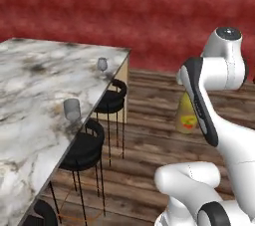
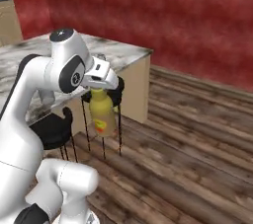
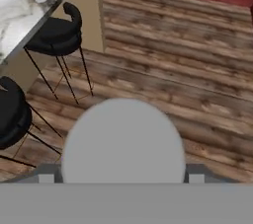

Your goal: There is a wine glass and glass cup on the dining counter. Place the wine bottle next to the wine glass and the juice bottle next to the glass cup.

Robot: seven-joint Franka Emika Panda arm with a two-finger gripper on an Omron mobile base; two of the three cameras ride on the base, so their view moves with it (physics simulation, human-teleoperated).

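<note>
1. amber-yellow and squat, the juice bottle [image 2: 102, 113] hangs upright from the gripper [image 2: 99, 89], out over the wooden floor [image 2: 188, 134] beside the black stools [image 1: 84, 148], not yet above the dining counter [image 1: 30, 100].
2. the gripper's jaws are closed on the bottle's top, around the cap and short neck; in the hand view the pale round cap [image 3: 123, 139] sits between the fingertips.
3. the glass cup [image 1: 72, 109] stands near the counter's stool-side edge, and the wine glass [image 1: 102, 64] stands farther along the same edge, well apart from it.
4. handling, as a judgement: the bottle looks rigid and smooth, probably fairly heavy if full, so a hold high on the neck may let the body swing or slip; slow moves suit it.
5. both glasses look fragile and easily tipped, so the bottle should come down beside the cup, not touching it.
</note>
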